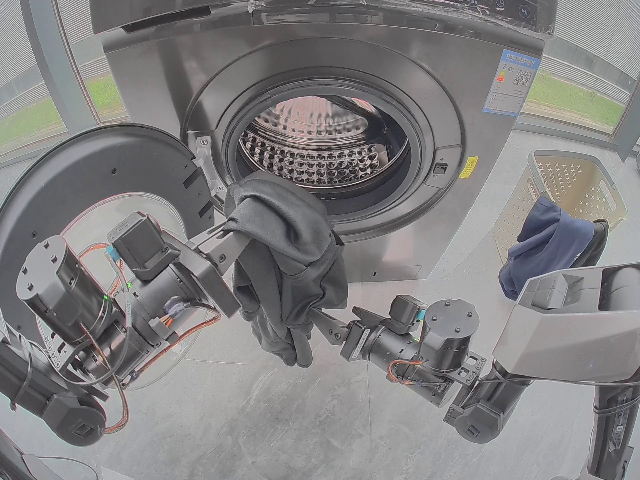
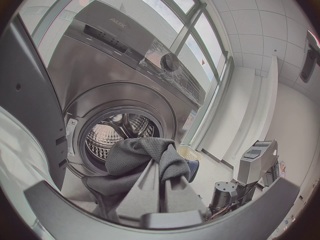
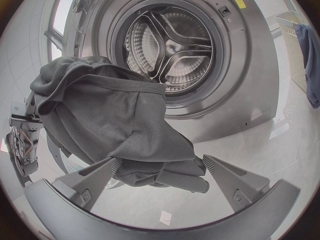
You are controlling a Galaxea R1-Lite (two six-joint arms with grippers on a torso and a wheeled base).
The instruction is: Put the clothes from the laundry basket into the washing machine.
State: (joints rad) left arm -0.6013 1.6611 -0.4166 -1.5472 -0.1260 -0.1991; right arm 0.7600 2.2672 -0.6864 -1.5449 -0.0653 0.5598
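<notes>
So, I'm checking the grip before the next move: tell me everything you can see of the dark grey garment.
The dark grey garment looks like soft, finely perforated mesh. It is bunched and folded, so its cut is unclear. It hangs in the air in front of the washing machine, by the lower rim of the open drum and not inside, clear of the floor. The left gripper is shut on its upper part, with cloth draped over it. The lower folds dangle between the fingers of the open right gripper.

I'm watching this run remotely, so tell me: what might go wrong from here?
The grey garment hangs from the left gripper mostly below the drum opening, so its tail may catch there or slide to the floor. The open right gripper straddles its lower folds and may snag them.
</notes>
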